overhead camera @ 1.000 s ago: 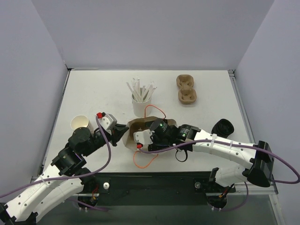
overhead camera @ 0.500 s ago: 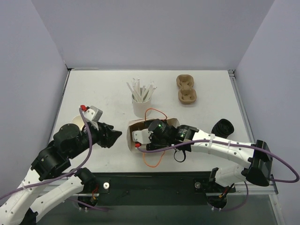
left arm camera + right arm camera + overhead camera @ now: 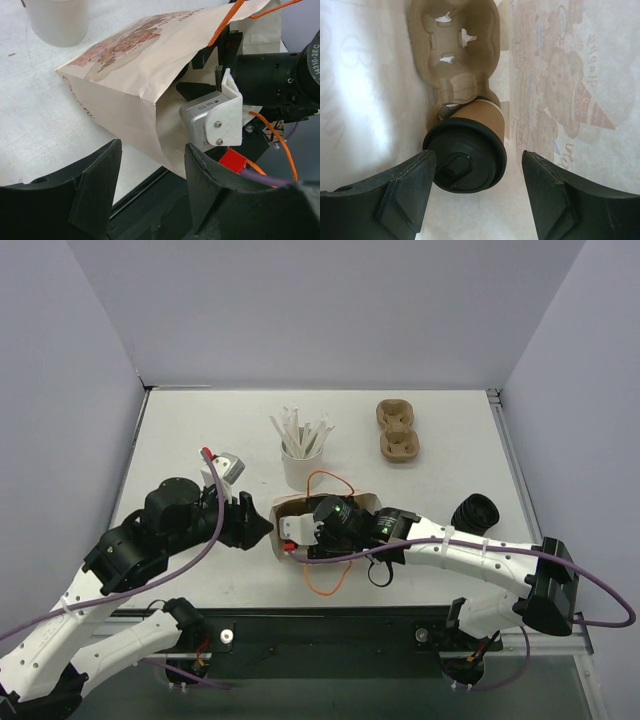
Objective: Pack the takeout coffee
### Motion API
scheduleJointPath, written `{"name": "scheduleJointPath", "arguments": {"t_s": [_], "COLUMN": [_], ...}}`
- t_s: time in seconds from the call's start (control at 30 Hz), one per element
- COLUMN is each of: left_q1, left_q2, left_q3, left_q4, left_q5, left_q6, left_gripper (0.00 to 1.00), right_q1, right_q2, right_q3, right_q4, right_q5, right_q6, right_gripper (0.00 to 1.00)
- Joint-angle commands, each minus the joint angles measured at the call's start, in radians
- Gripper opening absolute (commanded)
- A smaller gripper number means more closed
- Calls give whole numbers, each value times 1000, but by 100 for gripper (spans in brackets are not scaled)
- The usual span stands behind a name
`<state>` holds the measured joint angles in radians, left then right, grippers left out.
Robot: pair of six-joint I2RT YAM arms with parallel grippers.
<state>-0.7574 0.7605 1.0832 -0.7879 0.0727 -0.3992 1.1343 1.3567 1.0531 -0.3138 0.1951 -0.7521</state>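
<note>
From where I stand the takeout coffee [image 3: 465, 152] looks to be inside the paper bag [image 3: 125, 60], its base tucked against a socket of the pulp cup carrier [image 3: 451, 45] that lies in there with it and its black lid facing the mouth of the bag. I can't tell whether it is fully seated. The right gripper [image 3: 477, 156] sits inside that mouth with its fingers spread wide, one on either side of the lid and neither touching it. So the cup lies between and just ahead of the tips, held by nothing but the carrier. I'd say the job now is getting that hand out cleanly: draw straight back along the line of the bag, keep the fingers spread so they don't clip the lid's rim, and mind the orange handle cord [image 3: 226, 22] looping near the wrist. The left gripper [image 3: 152, 147] hovers by the left end of the bag's open upper rim, also wide open and gripping nothing, with the paper corner between its fingers. Closing there would steady the bag, which looks light enough to drag along with the arm
</note>
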Motion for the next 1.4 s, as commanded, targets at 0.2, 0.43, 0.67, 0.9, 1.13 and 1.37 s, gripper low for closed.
{"name": "scheduleJointPath", "arguments": {"t_s": [0.2,0.43,0.67,0.9,1.13,1.37], "left_q1": [0,0,0,0,1,0], "left_q2": [31,0,52,-33,-105,-154], "left_q3": [11,-89,-118,-221,-342,-391], "left_q4": [-79,35,125,350,529,529], "left_q5": [-2,-37,-2,-116,-85,-28], "left_q6": [-185,-271,-186,-14,88,129], "left_gripper": [55,48,26,0,0,0], "right_q1": [9,4,-19,-57,-65,-67], "right_q2": [-33,-53,-91,-185,-191,-122], "right_q3": [-25,-50,-57,-71,-79,-59], "right_q4": [30,51,59,51,10,19], "right_q5": [37,46,40,-83,-95,-112], "right_q6": [74,85,89,73,-13,-102], "right_gripper": [70,70,70,71,70,69]}}
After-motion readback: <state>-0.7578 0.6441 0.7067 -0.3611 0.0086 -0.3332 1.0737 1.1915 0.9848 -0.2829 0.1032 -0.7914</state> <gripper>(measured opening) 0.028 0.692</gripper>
